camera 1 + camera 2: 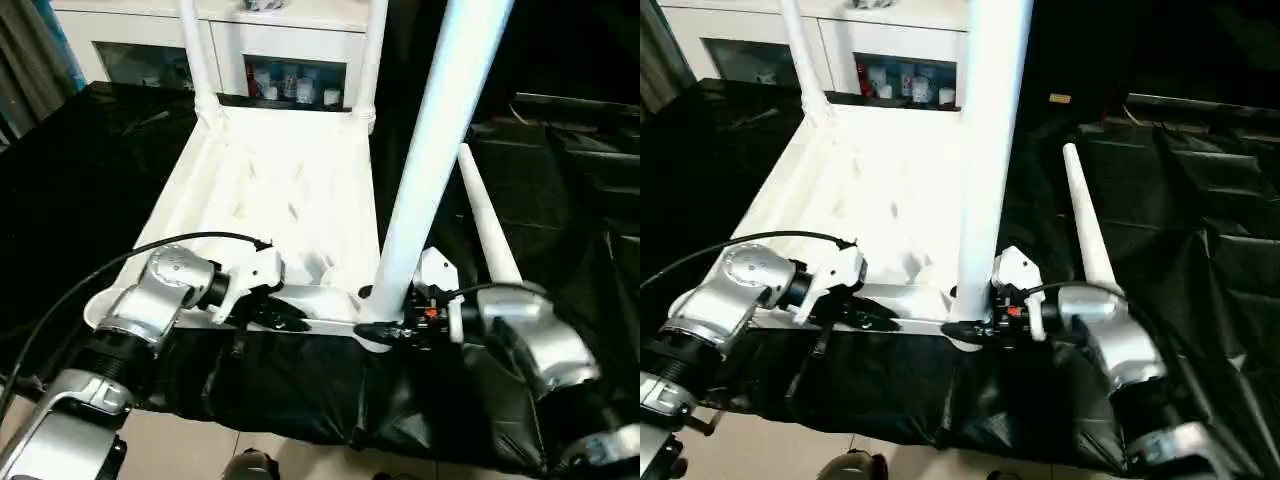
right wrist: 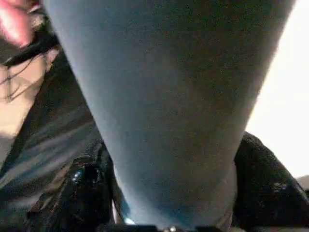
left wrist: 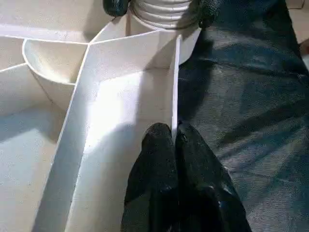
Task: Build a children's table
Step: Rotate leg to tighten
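Observation:
The white tabletop lies upside down on a black cloth. Two white legs stand in its far corner sockets. A third leg stands upright in the near right corner socket. My right gripper is closed around that leg's base. The left wrist view shows its black fingertips against the ribbed foot. My left gripper is shut on the tabletop's thin near rim. A fourth leg lies loose on the cloth to the right of the tabletop.
Black cloth covers the work surface on all sides. Behind the tabletop's far edge stands a white cabinet with glass-fronted compartments. Floor shows below the cloth's near edge.

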